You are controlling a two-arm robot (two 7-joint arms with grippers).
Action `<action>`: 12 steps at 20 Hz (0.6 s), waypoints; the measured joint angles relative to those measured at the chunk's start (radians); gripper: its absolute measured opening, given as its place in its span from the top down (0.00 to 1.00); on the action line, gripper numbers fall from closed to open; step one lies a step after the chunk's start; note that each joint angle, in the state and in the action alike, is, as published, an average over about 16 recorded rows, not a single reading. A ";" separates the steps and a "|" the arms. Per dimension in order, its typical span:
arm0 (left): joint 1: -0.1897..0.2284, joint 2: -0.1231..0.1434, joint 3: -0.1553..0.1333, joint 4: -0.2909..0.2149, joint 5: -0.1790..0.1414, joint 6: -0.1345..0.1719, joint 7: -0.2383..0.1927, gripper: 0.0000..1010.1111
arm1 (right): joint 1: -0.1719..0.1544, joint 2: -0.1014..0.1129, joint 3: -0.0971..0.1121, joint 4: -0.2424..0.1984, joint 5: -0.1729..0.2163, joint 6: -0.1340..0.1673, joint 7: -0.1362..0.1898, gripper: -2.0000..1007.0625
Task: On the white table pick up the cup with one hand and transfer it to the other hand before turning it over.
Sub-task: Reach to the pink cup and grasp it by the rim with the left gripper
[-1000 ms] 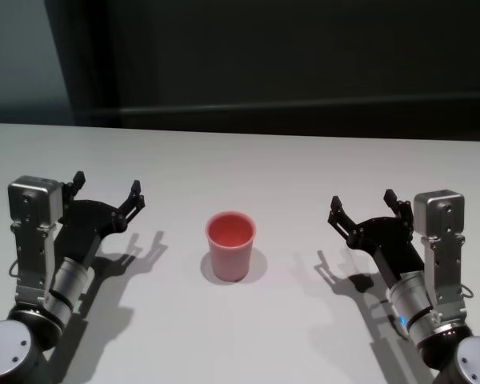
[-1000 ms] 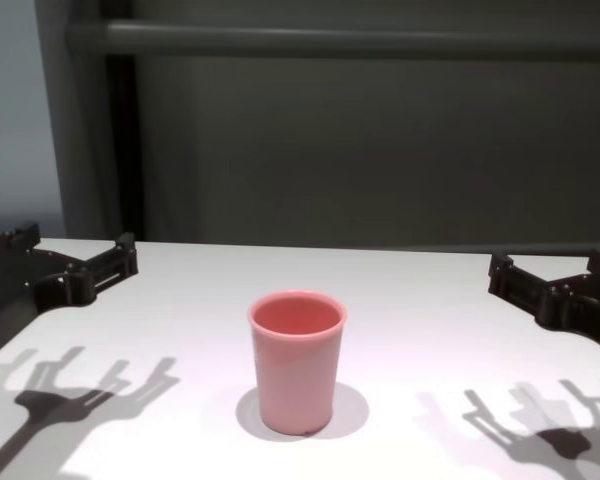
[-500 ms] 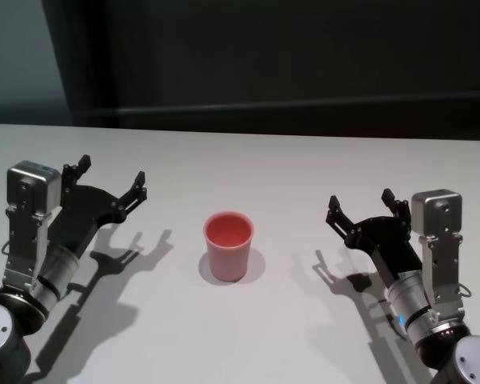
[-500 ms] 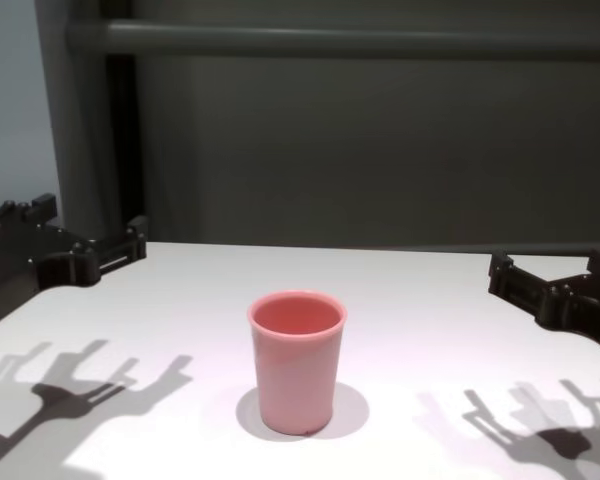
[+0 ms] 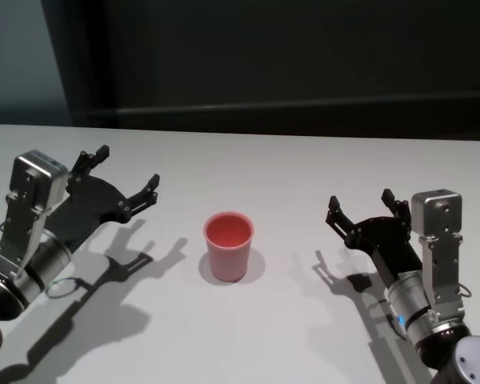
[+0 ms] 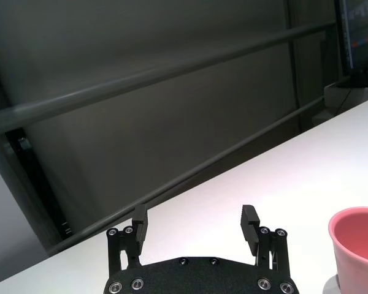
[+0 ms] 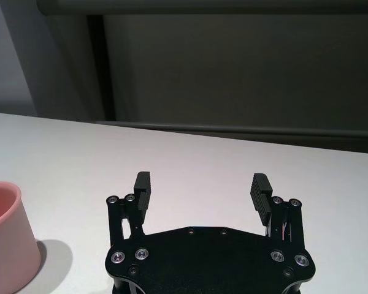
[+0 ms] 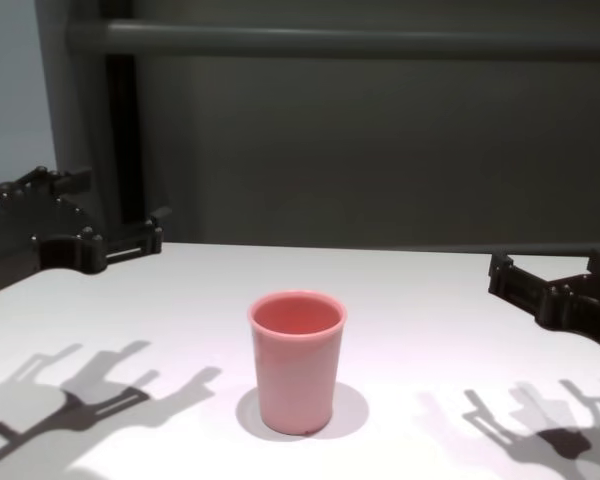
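Cup (image 5: pixel 229 245) is sitting upright, mouth up, on the white worktop (image 5: pixel 304 168), pretty much dead centre between the two arms, and nothing is touching it. It's a plain salmon-pink tumbler, a bit wider at the rim, throwing a small round shadow around its base.

Left of the cup, the left pincer (image 5: pixel 126 178) hangs above the worktop, lifted clear of the surface, with its shadow spread out on the white below it and reaching toward the cup. Its fingers are spread wide apart and hold nothing. From its own wrist camera the cup only pokes in at the edge of the shot, so it's off to one side of the gap rather than between the fingers.

Right of the cup, the right pincer (image 5: pixel 362 206) hangs well above the worktop, also wide open and empty, well apart from the cup. It's hovering about a cup's height above the surface rather than resting on it.

Behind the cup, past the far edge of the worktop, there's just a dark wall (image 8: pixel 380 150) with a horizontal rail (image 8: pixel 330 40) across it.
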 joint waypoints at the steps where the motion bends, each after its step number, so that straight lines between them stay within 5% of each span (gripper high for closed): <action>1: -0.005 0.017 0.004 -0.004 0.000 0.000 -0.019 0.01 | 0.000 0.000 0.000 0.000 0.000 0.000 0.000 0.00; 12: -0.107 0.218 0.080 -0.047 0.025 0.001 -0.238 0.01 | 0.000 0.000 0.000 0.000 0.000 0.000 0.000 0.00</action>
